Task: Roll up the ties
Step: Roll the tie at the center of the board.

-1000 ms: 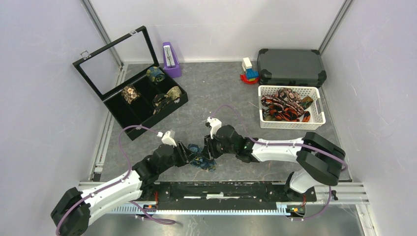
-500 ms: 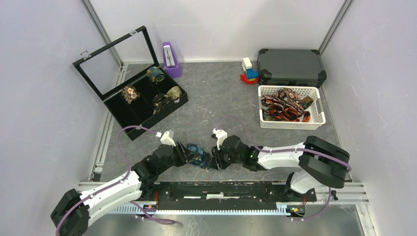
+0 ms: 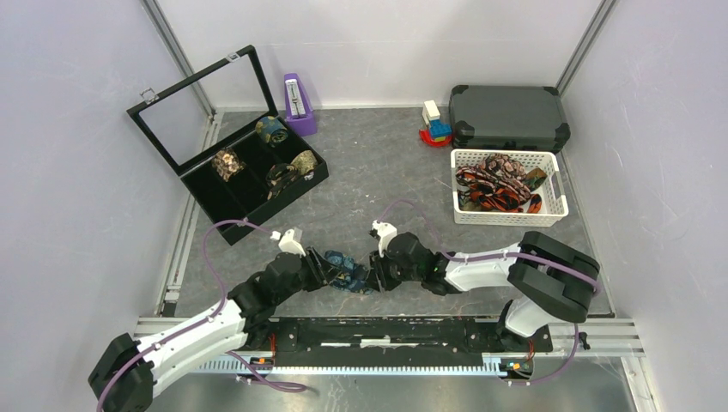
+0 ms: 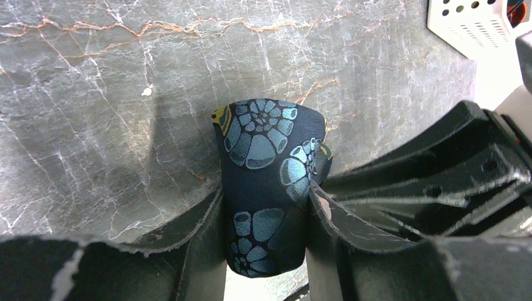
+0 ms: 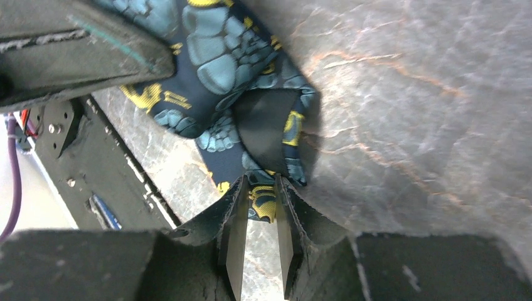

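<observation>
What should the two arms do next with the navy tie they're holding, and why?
Probably have the right gripper wind the loose end it pinches around the roll. The left gripper clamps the navy tie as a coil, but that end sticks out unwrapped.

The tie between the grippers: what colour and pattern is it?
Tie: dark navy, blue-gold medallions; best in left wrist view.

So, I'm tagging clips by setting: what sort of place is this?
Probably a robot lab test cell: white panel walls on aluminium posts, two arms bolted to a rail, a marble-look tabletop.
</observation>
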